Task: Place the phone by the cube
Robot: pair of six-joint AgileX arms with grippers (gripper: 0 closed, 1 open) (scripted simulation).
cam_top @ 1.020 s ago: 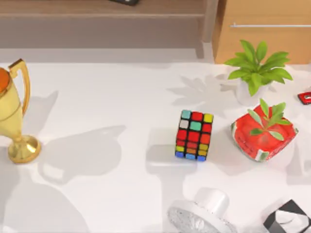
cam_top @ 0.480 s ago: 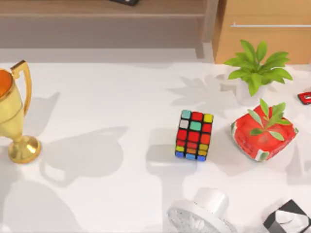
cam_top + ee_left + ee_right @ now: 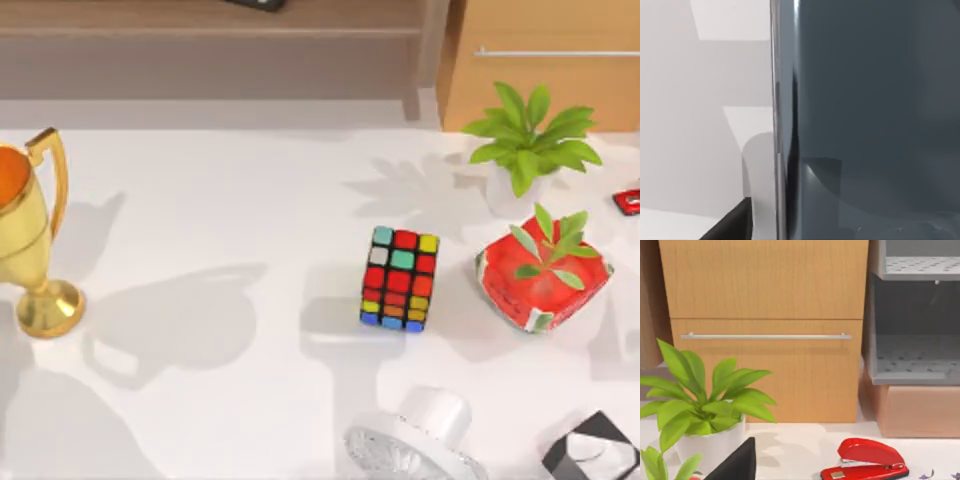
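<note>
The phone (image 3: pixel 870 120) stands very close in the left wrist view, a dark blue-grey glossy face with a thin silver rim. It hangs above the white table and throws a rounded shadow beside it. My left gripper (image 3: pixel 780 230) is shut on the phone, and one black finger (image 3: pixel 730 225) shows at its edge. The cube (image 3: pixel 400 279), with a black grid and red, teal, yellow and orange stickers, sits on the table right of centre in the top view. My right gripper (image 3: pixel 735 462) hovers at the back right, facing a wooden drawer cabinet.
A gold trophy (image 3: pixel 30 240) stands at the left edge. A potted plant (image 3: pixel 525 140), a red pot with a plant (image 3: pixel 540 275) and a red stapler (image 3: pixel 865 460) crowd the right. A white round object (image 3: pixel 420 440) and a black-and-white box (image 3: pixel 595 450) sit near the front.
In the top view the trophy has drifted slightly to the right and down, and the shadows on the left half of the table have shifted. The cube has not moved.
</note>
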